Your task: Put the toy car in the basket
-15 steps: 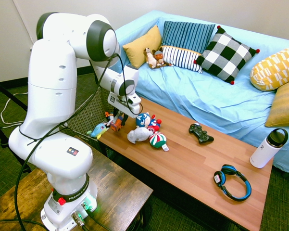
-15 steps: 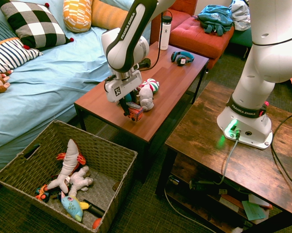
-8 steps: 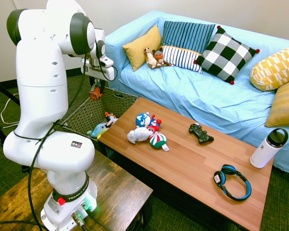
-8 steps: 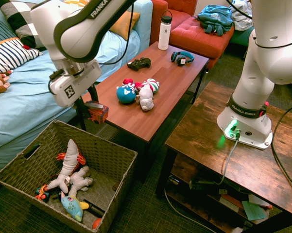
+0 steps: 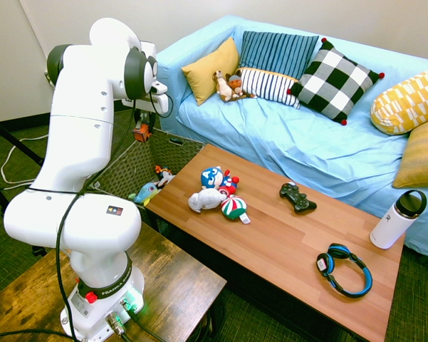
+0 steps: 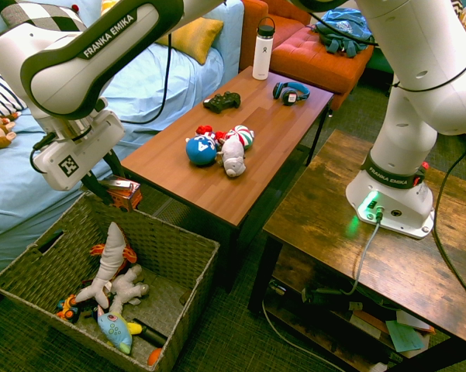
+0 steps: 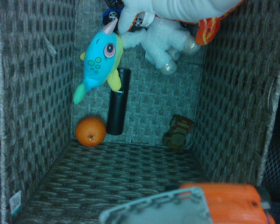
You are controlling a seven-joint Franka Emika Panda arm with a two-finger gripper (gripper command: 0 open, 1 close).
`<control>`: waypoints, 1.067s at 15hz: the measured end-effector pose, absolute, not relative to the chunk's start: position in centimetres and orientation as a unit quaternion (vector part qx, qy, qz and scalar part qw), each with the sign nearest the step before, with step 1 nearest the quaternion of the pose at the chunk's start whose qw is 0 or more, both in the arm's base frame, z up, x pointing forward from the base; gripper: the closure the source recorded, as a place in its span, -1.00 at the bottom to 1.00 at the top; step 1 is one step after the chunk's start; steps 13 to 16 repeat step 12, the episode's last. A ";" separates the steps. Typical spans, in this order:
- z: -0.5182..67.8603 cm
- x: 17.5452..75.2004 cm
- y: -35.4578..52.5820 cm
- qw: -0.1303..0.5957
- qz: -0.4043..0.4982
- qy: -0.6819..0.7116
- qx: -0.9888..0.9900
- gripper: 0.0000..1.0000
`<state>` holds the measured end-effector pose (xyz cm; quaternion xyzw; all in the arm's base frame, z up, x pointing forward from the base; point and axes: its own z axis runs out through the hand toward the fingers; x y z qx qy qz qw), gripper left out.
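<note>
One arm worked this scene, and in the second exterior view its gripper (image 6: 112, 188) sat left of centre, clenched on the toy car (image 6: 124, 192), which hung over the far rim of the basket (image 6: 182, 232) in the lower left of the frame. Step in hand looked like the carry, about done: car was above the opening, not yet let go. Next move would call for a small shift further over the middle, maybe a dip, then parting the fingers so the car drops on the bare floor patch rather than clipping the wicker wall. Wrist view backed this: orange toy car (image 7: 223, 205) filled the bottom edge, basket (image 7: 32, 93) interior below it, with an orange ball (image 7: 90, 131), a dark cylinder (image 7: 118, 100), a small brown toy (image 7: 178, 132), a blue plush fish (image 7: 99, 60) and a white plush (image 7: 163, 42) toward the top. Further off in the second exterior view, the coffee table (image 6: 279, 116) at centre held a plush pile (image 6: 221, 147), a game controller (image 6: 222, 101), headphones (image 6: 289, 91) and a white bottle (image 6: 263, 49). Readable writing: "FRANKA EMIKA" on the forearm at upper left and on the base ring at right; a square black-and-white marker tag on the hand. First exterior view showed the toy car (image 5: 142, 133) small at upper left, beside the sofa (image 5: 292, 135).
</note>
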<state>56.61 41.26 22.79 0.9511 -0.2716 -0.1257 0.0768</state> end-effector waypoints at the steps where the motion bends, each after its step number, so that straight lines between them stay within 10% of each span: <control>1: 22.7 56.7 41.2 0.077 -0.126 -0.272 0.951 -1.00; 16: 25.7 58.0 26.0 -0.038 -0.061 -0.365 0.928 -1.00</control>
